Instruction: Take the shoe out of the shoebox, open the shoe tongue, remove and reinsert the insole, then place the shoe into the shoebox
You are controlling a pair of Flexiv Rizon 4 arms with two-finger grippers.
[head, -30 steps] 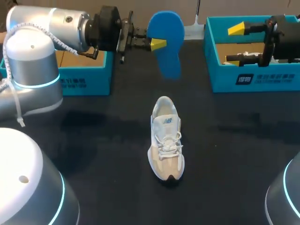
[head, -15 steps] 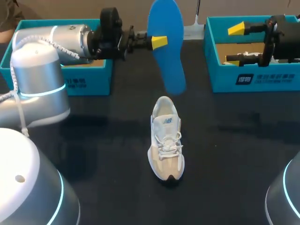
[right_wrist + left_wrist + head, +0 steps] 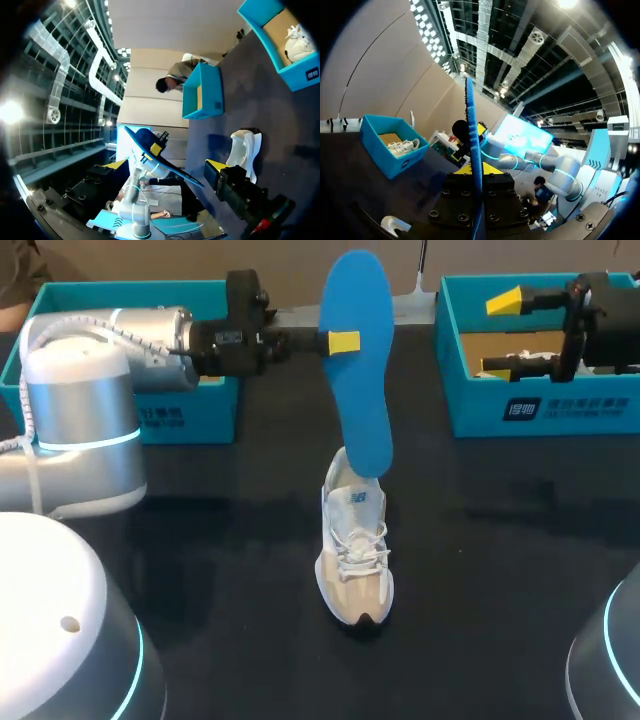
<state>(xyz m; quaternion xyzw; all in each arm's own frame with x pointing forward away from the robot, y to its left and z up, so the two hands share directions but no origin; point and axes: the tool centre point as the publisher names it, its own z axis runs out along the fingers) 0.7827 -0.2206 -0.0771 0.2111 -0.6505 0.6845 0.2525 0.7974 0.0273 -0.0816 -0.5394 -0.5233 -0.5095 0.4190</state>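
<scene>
The insole [image 3: 361,410] has lowered to the shoe [image 3: 354,540], gripped by left hand [image 3: 342,342].

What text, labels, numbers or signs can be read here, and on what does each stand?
On the right shoebox front: a dark label with "得物" in white, smaller characters beside it too blurred to read.
On the left shoebox front: white print, too small to read.
On the shoe side: a small logo, not legible.
On the insole: no print visible.
</scene>
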